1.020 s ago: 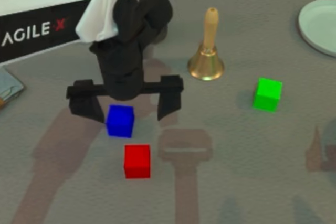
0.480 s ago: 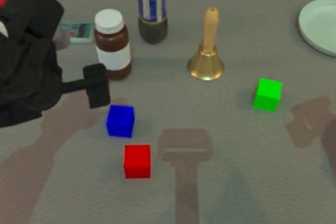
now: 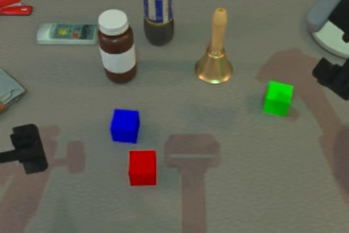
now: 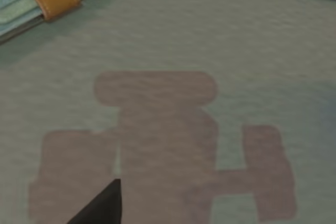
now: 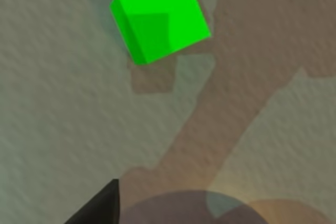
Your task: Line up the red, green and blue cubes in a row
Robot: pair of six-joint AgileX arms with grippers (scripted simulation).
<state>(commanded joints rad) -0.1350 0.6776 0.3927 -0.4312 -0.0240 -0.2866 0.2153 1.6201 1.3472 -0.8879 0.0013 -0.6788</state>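
Observation:
The blue cube [image 3: 125, 125] sits left of the table's middle, with the red cube [image 3: 142, 167] just in front of it and slightly to the right, a small gap between them. The green cube [image 3: 278, 97] stands alone at the right and is also seen in the right wrist view [image 5: 160, 17]. My left gripper [image 3: 8, 155] is at the left edge, open and holding nothing, with only one finger [image 3: 28, 148] showing. My right gripper [image 3: 331, 76] hovers at the right edge just beyond the green cube, open and holding nothing.
At the back stand a brown jar [image 3: 116, 45], a dark bottle [image 3: 158, 6] and a brass bell [image 3: 215, 53]. A remote [image 3: 68, 33] and a red stapler [image 3: 13, 5] lie at the back left. A wallet [image 3: 8, 94] lies at the left edge. The right arm partly covers a plate [image 3: 332, 42].
My left arm has drawn back from over the blue cube to the left edge, uncovering the jar and bottle. My right arm has come in from the right edge toward the green cube.

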